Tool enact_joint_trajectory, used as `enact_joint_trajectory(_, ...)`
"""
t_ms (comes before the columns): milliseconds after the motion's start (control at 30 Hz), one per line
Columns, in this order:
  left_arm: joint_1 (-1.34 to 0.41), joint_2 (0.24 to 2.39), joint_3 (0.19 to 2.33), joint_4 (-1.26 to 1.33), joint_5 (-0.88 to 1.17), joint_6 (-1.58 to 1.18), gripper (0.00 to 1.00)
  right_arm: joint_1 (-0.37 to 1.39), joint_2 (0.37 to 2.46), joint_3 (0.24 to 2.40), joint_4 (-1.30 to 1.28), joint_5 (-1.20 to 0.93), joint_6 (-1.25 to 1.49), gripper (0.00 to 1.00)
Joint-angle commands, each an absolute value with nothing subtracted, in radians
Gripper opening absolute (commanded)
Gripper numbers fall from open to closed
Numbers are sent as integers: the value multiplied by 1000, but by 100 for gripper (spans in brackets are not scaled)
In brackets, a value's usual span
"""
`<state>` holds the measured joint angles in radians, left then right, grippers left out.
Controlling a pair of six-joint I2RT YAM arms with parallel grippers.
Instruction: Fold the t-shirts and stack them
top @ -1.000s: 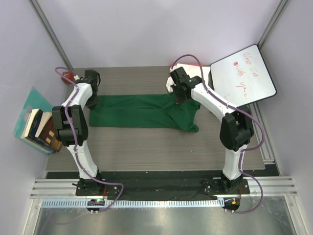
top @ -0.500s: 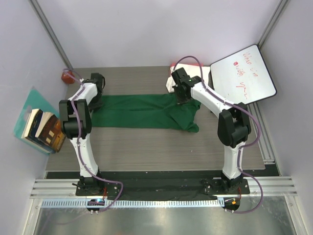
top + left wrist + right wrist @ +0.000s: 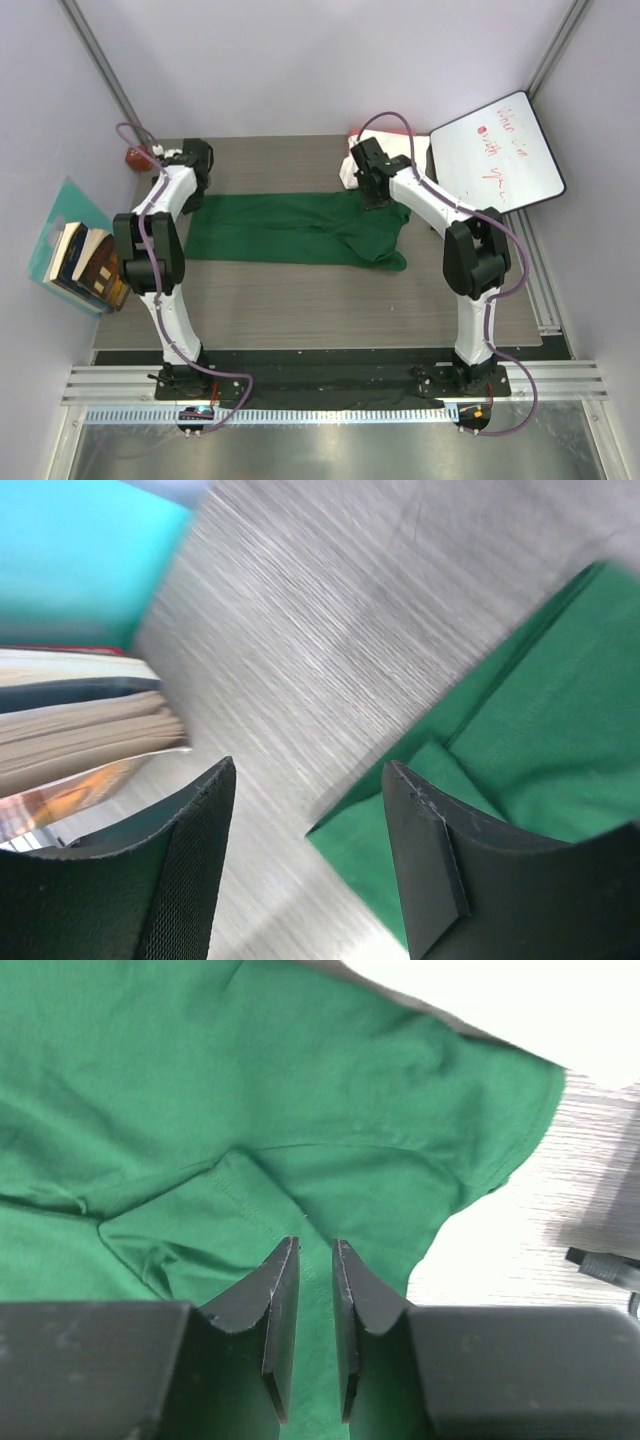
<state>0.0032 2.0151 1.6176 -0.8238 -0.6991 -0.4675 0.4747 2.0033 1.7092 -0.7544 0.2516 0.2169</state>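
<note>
The dark green t-shirt (image 3: 290, 228) lies spread across the table in a long band, bunched at its right end. My left gripper (image 3: 193, 175) hovers open at the shirt's far-left end. In the left wrist view that gripper (image 3: 308, 770) has bare table and a corner of the green shirt (image 3: 520, 710) between its wide-apart fingers. My right gripper (image 3: 375, 192) is over the shirt's right end. In the right wrist view its jaws (image 3: 315, 1245) stand a narrow gap apart above the green cloth (image 3: 200, 1080), pinching nothing. A cream-white bundle (image 3: 349, 172) with a red-pink edge (image 3: 355, 133) sits behind it.
A white whiteboard (image 3: 497, 155) with red writing leans at the back right. Books (image 3: 85, 262) on a teal sheet lie at the left edge, seen also as books (image 3: 80, 730) in the left wrist view. A small orange-red object (image 3: 133, 157) sits at the back left.
Both grippers have opened and let go of the green shirt. The left gripper has drawn back off the shirt's left edge; the right stays over the right end.
</note>
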Motion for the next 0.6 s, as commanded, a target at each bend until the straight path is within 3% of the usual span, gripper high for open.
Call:
enact_joint_trajectory(0, -41, 1876, 1621, -821, -770, -482, 62, 468, 1901, 1749, -710, 281, 221, 25)
enact_joint_trajectory(233, -190, 1808, 1511, -808, -508, -495, 62, 514, 1723, 1606, -767, 228, 235, 29)
enact_joint_trajectory(567, -313, 1933, 1376, -775, -411, -571, 61, 522, 1367, 1241, -750, 258, 376, 49)
